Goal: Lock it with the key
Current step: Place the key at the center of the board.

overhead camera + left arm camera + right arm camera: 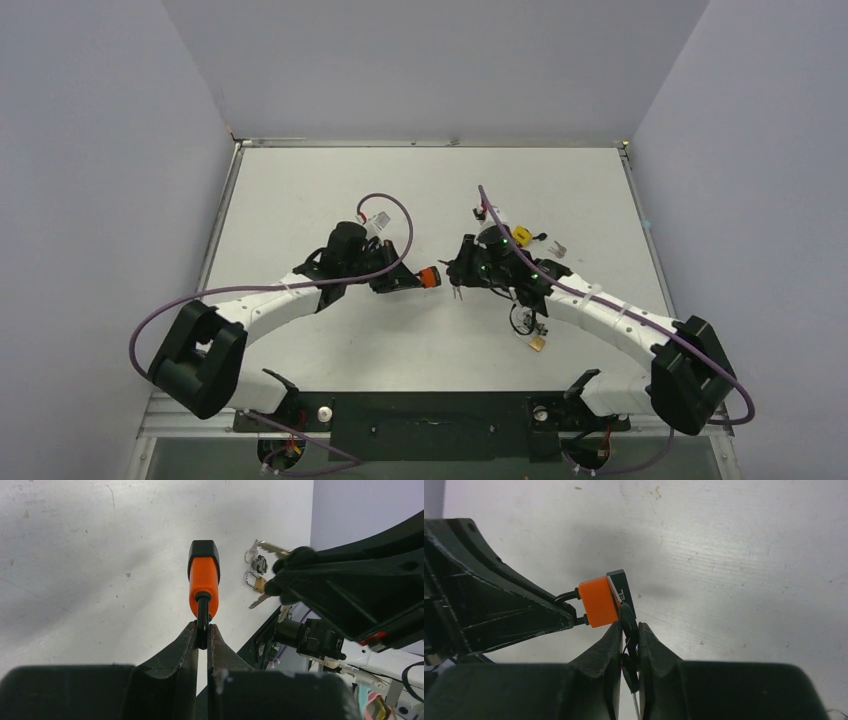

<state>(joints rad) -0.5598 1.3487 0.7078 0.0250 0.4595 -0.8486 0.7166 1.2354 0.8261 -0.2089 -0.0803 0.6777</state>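
Observation:
An orange padlock (430, 277) with a black base is held above the table's middle. My left gripper (202, 631) is shut on its black shackle (202, 611); the orange body (203, 580) points away from the fingers. My right gripper (629, 626) is shut on the black head of a key (628, 625), which is still clear of the padlock. A second key hangs below between the right fingers. In the top view the right gripper (458, 271) faces the padlock from the right.
A small brass padlock with keys (256, 580) and a key ring (257, 559) lie on the table in the left wrist view. In the top view a brass padlock on a ring (536, 342) lies near the right arm, and a yellow padlock (521, 236) with keys (556, 246) behind it.

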